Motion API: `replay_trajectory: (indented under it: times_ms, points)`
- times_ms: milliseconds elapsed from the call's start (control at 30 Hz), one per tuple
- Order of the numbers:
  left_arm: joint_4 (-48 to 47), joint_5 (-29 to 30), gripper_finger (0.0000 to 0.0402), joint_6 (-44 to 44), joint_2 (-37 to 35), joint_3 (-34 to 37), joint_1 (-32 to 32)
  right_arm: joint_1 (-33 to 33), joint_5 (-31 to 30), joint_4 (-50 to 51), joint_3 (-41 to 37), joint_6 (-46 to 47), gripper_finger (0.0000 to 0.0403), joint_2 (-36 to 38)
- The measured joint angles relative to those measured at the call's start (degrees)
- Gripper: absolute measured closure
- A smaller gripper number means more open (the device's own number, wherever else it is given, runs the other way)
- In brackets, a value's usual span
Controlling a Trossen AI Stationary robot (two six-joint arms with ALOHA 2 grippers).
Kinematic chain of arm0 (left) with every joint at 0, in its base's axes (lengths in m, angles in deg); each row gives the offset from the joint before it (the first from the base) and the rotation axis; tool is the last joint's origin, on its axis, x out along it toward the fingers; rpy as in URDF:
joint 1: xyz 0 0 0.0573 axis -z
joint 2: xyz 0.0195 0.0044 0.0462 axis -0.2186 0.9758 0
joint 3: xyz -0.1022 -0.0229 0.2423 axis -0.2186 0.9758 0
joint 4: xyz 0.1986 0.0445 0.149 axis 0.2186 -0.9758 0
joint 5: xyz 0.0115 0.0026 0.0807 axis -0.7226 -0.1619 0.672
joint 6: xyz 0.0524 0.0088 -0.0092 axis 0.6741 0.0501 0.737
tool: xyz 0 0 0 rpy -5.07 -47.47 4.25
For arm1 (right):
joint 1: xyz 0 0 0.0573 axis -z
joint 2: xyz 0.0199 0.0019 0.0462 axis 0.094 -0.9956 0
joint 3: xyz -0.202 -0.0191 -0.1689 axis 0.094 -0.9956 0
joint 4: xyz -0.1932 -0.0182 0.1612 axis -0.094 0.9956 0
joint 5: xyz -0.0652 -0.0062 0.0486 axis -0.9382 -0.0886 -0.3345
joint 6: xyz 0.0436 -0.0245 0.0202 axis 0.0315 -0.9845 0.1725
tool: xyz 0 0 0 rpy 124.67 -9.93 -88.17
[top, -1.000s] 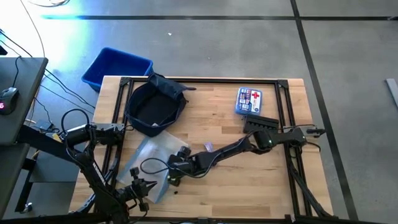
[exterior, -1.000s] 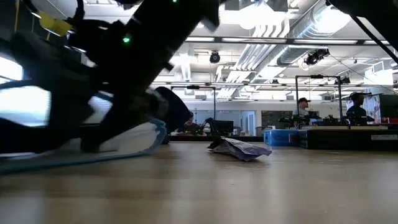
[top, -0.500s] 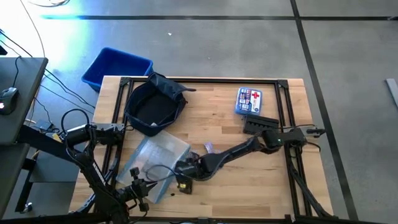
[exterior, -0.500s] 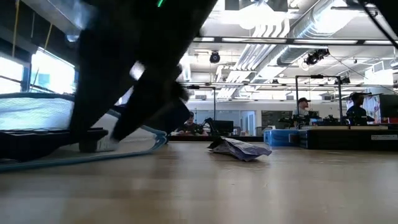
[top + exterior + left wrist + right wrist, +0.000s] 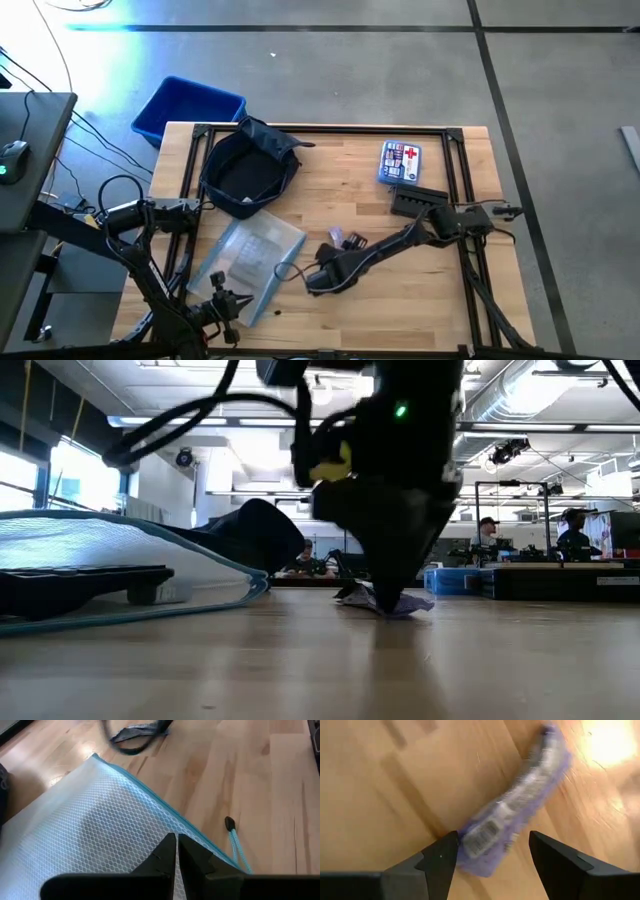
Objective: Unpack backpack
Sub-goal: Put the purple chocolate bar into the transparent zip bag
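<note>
The backpack (image 5: 248, 165) lies open and slumped at the table's far left corner, its dark lining showing, with a blue bin (image 5: 186, 107) on the floor just beyond it. Several things are already out: a mesh pouch (image 5: 248, 262) near the left front, a first-aid kit (image 5: 401, 161) and a black case (image 5: 417, 200) on the right.

The right gripper (image 5: 325, 277) hangs mid-table, fingers spread over a small purple packet (image 5: 512, 818), not gripping it. This looks like sorting the unpacked items; next it should close on the packet or return to the backpack.

The left gripper (image 5: 177, 851) rests clenched, empty, over the pouch.

The wooden table (image 5: 400, 300) is black-framed. Beyond lies an open workshop with people at benches.
</note>
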Motion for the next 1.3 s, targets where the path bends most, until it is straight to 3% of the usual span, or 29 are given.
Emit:
replay_trajectory:
  times_ms: [200,400,500,667,833,967,1300]
  points:
    - [0.4,0.1,0.0402,0.7,0.0,0.0,0.0,2.1,2.3,-4.5,-3.3,0.2,0.0228,0.6]
    - [0.4,0.2,0.0402,0.7,0.0,0.0,0.0,0.1,1.2,-6.5,-2.5,-3.5,0.0343,0.2]
    - [0.4,0.3,0.0402,0.7,0.0,0.0,0.0,-1.7,4.0,-10.3,0.3,-7.8,0.0389,-0.1]
    - [0.4,1.3,0.0402,1.2,0.0,0.0,-0.3,-4.5,10.2,-22.7,5.7,-16.3,0.0387,-0.4]
    - [-0.2,1.6,0.0402,1.8,0.0,-0.9,-0.6,-4.3,15.1,-39.4,6.0,-25.0,0.0397,-0.3]
    - [-0.3,2.2,0.0402,4.6,0.0,-2.4,-1.0,-3.2,17.4,-40.2,6.0,-25.8,0.04,-0.3]
    - [-0.1,3.3,0.0402,6.6,0.0,-3.1,-1.2,-2.7,12.6,-43.4,5.2,-41.7,0.0402,-1.5]
